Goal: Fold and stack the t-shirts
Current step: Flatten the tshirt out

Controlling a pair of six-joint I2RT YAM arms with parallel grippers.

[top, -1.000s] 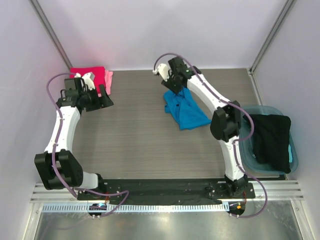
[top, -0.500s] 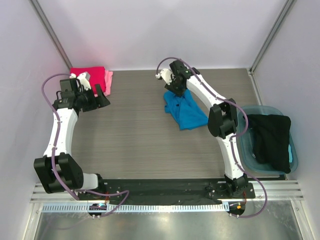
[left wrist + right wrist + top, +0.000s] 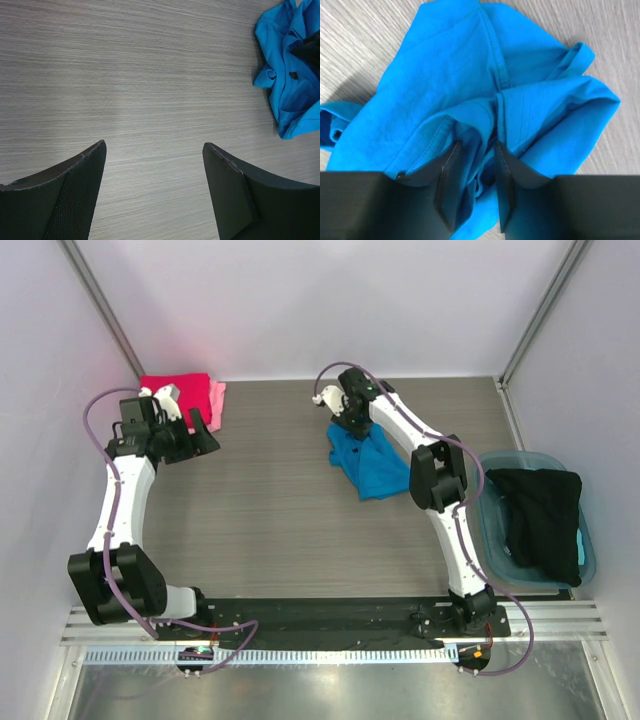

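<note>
While right gripper pinches crumpled bright blue cloth t-shirt, left gripper gapes near folded crimson red cloth t-shirt; translucent blue plastic tub well apart.

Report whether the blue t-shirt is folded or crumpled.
Crumpled, not folded: the blue t-shirt lies in a loose, bunched heap on the table, the right gripper pinching one ridge.
</note>
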